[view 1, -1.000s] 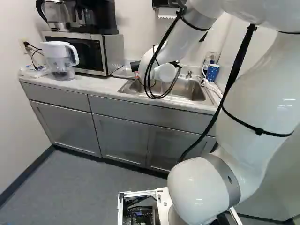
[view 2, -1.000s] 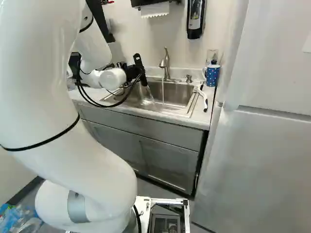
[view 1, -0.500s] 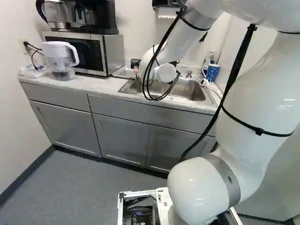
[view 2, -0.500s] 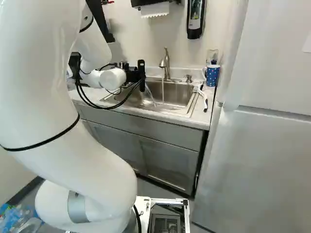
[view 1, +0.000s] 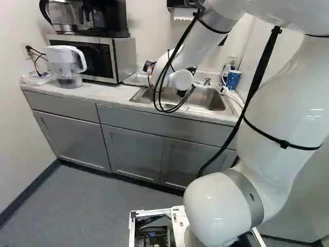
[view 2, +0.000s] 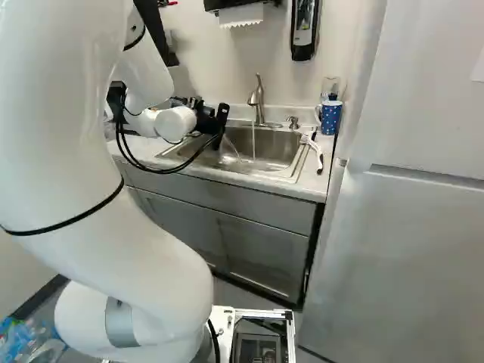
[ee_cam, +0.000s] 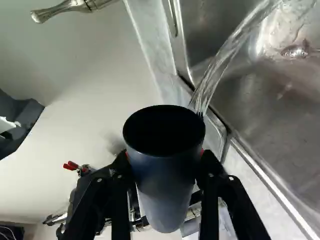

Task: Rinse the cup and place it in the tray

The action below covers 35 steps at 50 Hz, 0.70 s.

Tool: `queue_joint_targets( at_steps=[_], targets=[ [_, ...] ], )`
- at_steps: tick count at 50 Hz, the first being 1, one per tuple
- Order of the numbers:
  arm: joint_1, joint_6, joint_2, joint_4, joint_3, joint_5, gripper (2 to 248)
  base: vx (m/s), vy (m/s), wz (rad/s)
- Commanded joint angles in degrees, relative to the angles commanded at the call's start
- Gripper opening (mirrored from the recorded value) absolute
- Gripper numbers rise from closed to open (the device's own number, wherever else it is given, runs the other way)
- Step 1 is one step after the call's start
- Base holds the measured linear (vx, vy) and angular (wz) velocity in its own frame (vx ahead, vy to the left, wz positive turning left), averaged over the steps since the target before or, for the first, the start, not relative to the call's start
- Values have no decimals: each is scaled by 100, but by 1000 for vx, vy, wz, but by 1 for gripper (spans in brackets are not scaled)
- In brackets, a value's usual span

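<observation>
The cup [ee_cam: 165,182], clasped on both sides by the pincer [ee_cam: 164,162], tilts at the sink's [view 2: 276,149] left end in the right base view, pouring water [ee_cam: 222,67] sinkward; it should tip slowly until drained, lip kept over the sink.

Gap over sink [view 2: 276,153] btwn tool [view 2: 220,125] & faucet [view 2: 259,106], water stream [view 2: 253,142] below it, mug [view 2: 330,118] nr R rim
</observation>
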Motion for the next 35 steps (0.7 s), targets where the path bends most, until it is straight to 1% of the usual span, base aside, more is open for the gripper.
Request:
queue_joint_targets(
  at_steps=[35],
  targets=[
    [0,0,0,0,0,0,126,0,0,0]
  ],
)
